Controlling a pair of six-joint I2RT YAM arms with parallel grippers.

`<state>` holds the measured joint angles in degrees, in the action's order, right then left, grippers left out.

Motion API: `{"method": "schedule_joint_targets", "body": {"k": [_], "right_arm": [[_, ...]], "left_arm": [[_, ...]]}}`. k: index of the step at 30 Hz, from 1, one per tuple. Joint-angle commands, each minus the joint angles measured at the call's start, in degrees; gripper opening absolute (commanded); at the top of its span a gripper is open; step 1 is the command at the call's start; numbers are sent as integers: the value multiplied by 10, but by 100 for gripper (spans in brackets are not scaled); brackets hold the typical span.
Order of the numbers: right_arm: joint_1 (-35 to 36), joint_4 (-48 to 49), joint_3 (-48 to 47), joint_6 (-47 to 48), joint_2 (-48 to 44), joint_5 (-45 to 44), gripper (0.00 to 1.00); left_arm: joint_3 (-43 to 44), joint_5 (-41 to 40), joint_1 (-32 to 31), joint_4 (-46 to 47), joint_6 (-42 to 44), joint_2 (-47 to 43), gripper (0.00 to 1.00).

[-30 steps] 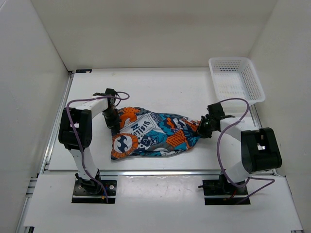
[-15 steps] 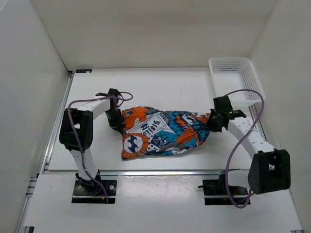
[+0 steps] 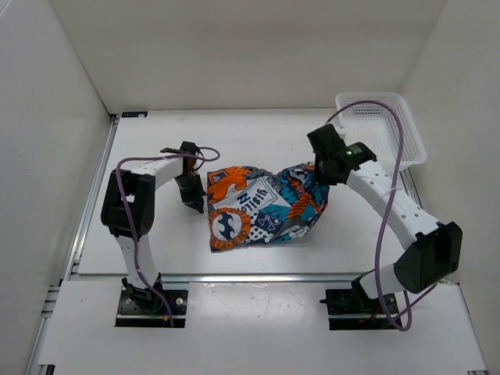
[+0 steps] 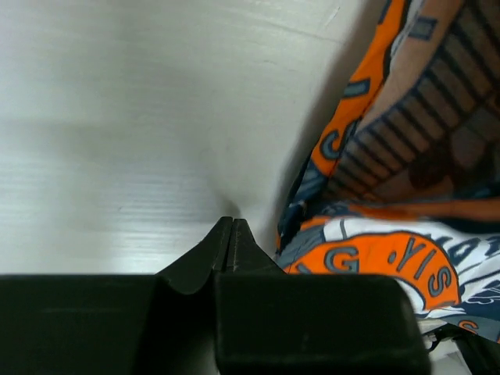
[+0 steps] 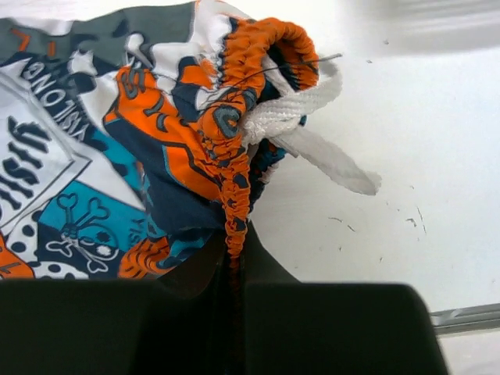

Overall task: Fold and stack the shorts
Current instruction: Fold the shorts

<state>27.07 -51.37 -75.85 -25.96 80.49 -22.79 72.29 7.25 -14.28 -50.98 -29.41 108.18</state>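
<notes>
Top external view, left side: left gripper [image 3: 192, 200] sits low on the table [image 3: 258, 137], just beside the left edge of the shorts [image 3: 262, 209]. Left wrist view: the two fingers are pressed tip to tip, with no cloth showing between them. Closed and empty, as far as can be seen. The fabric lies just to the right of the tips; whether it touches them is not clear.

Middle: shorts are laid out mostly flat on the table between the two arms. Long axis runs from near-left to far-right, and the far-right end looks raised.

Right side: right gripper [image 3: 326, 167] is at that far-right end. Right wrist view: fingers clamped on the orange elastic waistband, white drawstring [image 5: 312, 129] hanging loose beside it. White basket [image 3: 341, 125] stands at the far right corner, apart from the cloth.

Judgement: only the right arm has hold. The loose near-left end lies toward the left gripper, so that arm is the nearer one to take it. It would need to open and shift right onto the edge before it can grip the cloth.
</notes>
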Motion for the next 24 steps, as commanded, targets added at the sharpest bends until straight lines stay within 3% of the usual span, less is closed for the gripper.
{"method": "schedule_joint_targets", "body": {"k": [1,11,19,24], "right_arm": [[62,-57,-82,-14,37,-78,0],[263,-128,-285,-51,222,-159,0],[348,-148,-420,-45,358,-159,0],[360,-135,-485,-34,423,-140,0]], "left_arm": [[25,27,-6,22,1,10,10],[20,27,-11,33,1,38,10],[9,27,-11,33,1,27,10],[-1,27,-6,39,-4,27,10]]}}
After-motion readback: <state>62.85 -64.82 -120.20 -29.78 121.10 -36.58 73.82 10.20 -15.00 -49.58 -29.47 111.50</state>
